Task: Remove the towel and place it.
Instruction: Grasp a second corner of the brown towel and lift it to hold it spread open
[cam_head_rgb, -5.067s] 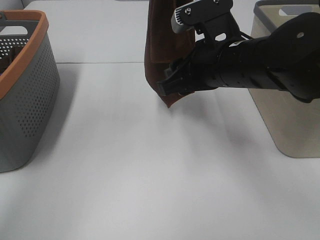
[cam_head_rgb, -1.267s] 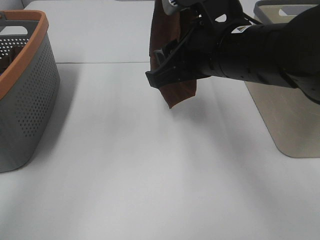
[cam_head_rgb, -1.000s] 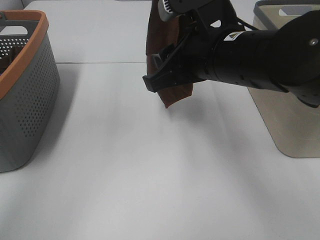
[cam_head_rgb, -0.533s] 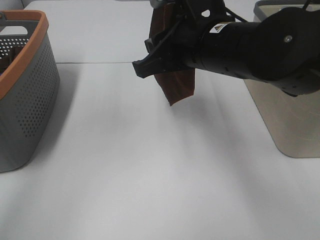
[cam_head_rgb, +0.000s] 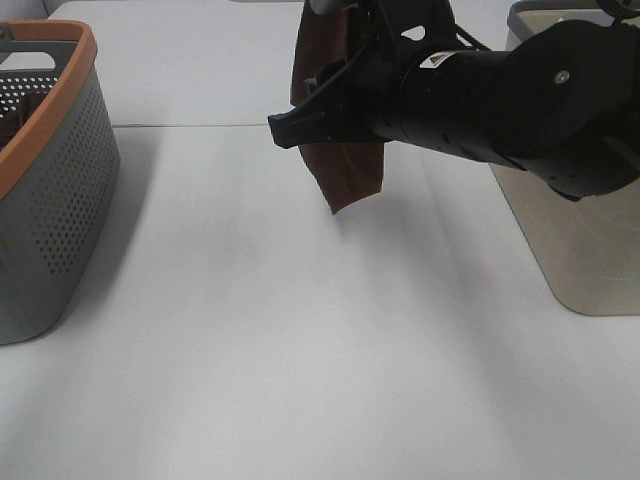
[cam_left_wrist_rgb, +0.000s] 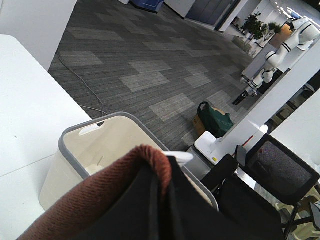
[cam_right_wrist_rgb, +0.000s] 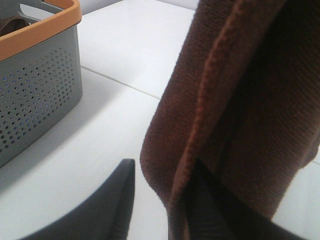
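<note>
The right gripper (cam_right_wrist_rgb: 162, 166) reached in from the right edge to the upper centre of the high view. Its 2 jaws stood partly apart astride one hem of the towel (cam_head_rgb: 345, 170), not pinching it. The left gripper (cam_left_wrist_rgb: 162, 200) was clamped on the towel's top fold. The towel hung at upper centre above the white table (cam_head_rgb: 300, 350), between the grey basket (cam_head_rgb: 50, 200) at left and the beige basket (cam_head_rgb: 590, 250) at right. Grey carpet (cam_left_wrist_rgb: 140, 55) lay beyond.
</note>
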